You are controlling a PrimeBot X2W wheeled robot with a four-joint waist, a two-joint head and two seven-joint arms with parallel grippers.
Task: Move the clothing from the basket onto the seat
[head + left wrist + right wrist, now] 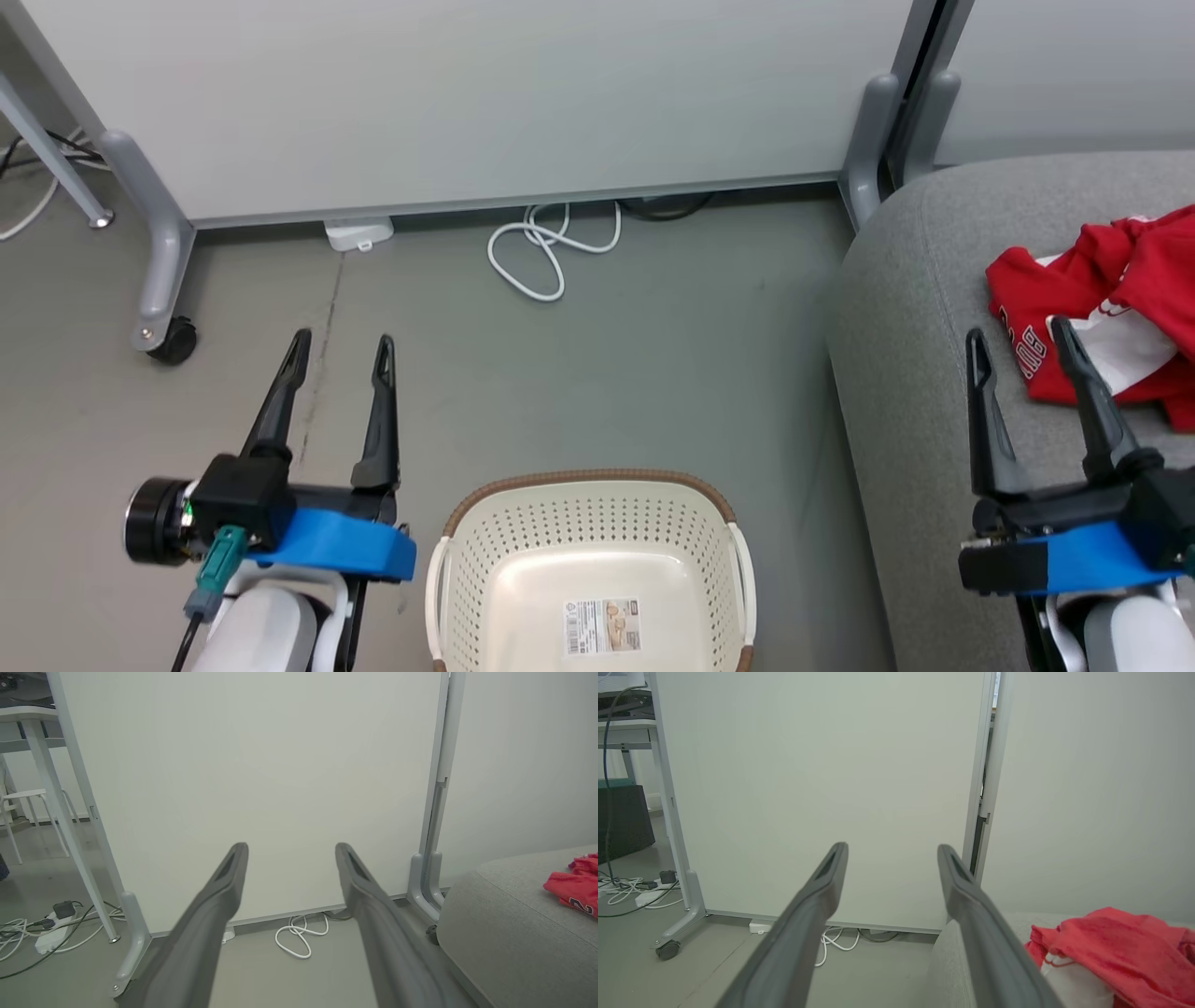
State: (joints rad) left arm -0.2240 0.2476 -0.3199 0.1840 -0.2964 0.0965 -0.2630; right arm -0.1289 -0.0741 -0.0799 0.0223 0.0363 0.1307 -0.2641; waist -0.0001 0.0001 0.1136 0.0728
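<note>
Beside right tool [1018, 331], clothing [1111, 261] lies.

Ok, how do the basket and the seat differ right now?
The basket is cream perforated plastic with a brown rim; the seat is light-grey fabric. The basket holds no garment, just a label on its bottom; the seat bears the red clothing. The basket is much smaller than the seat. Both stand on the grey floor.
</note>
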